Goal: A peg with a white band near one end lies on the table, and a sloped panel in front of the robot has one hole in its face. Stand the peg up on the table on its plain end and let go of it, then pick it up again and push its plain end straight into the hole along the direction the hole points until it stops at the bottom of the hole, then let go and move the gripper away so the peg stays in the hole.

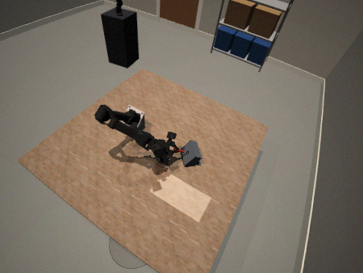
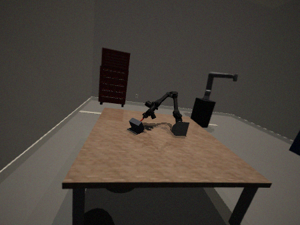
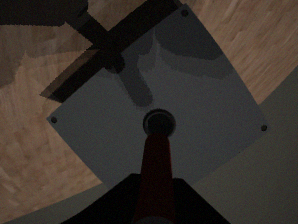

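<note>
The red peg [image 1: 178, 150] [image 2: 142, 119] [image 3: 157, 165] is held tilted, its far end pointing at the sloped panel. The grey sloped panel [image 1: 193, 150] [image 2: 137, 126] [image 3: 215, 110] stands on the table. In the wrist view the peg's far end overlaps the lower rim of the round hole [image 3: 160, 122], whose dark inside still shows above it; I cannot tell whether the tip has entered. My gripper [image 1: 174, 149] [image 2: 144, 116] [image 3: 157, 181] is shut on the peg, just off the panel's face. The white band is not clearly visible; a greyish rounded part of the peg shows at the wrist view's bottom edge.
The wooden table [image 1: 226, 133] [image 2: 160, 160] carries the arm's base and the panel. A bright patch of light [image 1: 183, 198] lies on the table near the panel. Shelves, a black pedestal and a red cabinet stand away from the table.
</note>
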Motion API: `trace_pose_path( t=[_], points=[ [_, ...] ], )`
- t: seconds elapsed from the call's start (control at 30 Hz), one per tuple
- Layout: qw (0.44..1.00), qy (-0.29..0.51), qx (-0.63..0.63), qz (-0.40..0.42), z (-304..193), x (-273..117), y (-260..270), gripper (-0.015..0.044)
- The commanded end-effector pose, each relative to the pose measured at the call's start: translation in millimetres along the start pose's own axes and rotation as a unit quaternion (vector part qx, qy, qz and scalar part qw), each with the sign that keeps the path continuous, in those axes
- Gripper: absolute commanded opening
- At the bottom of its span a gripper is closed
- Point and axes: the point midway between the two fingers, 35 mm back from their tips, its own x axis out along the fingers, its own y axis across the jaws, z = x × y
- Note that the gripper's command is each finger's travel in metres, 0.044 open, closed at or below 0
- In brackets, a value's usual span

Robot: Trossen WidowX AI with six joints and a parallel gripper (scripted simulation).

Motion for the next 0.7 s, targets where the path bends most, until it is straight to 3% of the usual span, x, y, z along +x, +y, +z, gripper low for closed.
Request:
trace_pose_path(
  t=[0.0,0.67],
  points=[
    [1.000,0.004,0.000,-0.003,0,3,-1,0.0000],
    [1.000,0.004,0.000,-0.004,1,25,0,0.0000]
  ],
)
